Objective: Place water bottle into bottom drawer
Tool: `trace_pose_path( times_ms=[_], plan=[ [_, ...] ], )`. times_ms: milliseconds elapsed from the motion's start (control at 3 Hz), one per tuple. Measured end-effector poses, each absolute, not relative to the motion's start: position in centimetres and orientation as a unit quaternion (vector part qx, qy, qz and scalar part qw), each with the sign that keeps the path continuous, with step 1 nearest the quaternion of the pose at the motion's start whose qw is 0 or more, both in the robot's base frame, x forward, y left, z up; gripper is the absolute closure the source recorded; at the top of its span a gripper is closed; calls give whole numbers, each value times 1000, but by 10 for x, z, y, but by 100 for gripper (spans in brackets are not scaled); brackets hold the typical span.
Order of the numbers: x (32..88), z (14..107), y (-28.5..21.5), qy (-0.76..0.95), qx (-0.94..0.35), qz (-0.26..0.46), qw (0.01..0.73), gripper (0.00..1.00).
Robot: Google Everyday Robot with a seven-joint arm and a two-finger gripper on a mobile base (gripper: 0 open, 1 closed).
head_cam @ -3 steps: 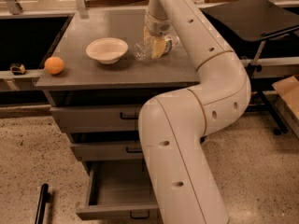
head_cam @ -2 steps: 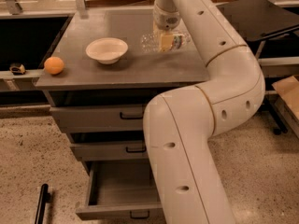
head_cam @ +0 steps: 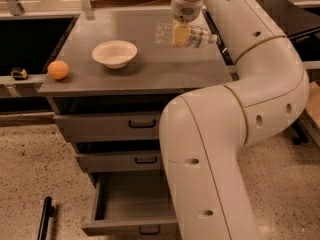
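Clear plastic shows on both sides of the gripper (head_cam: 181,35) — its fingers (head_cam: 179,31) are clamped across the middle of the water bottle (head_cam: 201,36). The bottle hangs over the far right of the table (head_cam: 150,74), long axis left to right, cap rightward. The bottom drawer (head_cam: 132,204) stands open, nearer and lower — below the table's front. The arm (head_cam: 210,149) hides the drawer's right part.

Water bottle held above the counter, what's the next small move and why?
Probably carry it out past the front edge of the countertop before lowering. The gripper holds the water bottle sideways above that surface, and the bottom drawer stands open low down, forward of that edge.
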State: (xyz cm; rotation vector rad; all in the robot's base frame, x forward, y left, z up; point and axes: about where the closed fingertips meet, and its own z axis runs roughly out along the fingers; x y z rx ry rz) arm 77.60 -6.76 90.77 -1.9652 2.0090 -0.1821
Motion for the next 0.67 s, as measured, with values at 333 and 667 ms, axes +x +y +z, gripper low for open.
trace_pose_path(
  times_ms=[333,667],
  plan=[
    [776,908,-67,704,-689,-63,163,100],
    [765,907,-56,699,-693,-43,170,100]
  ],
)
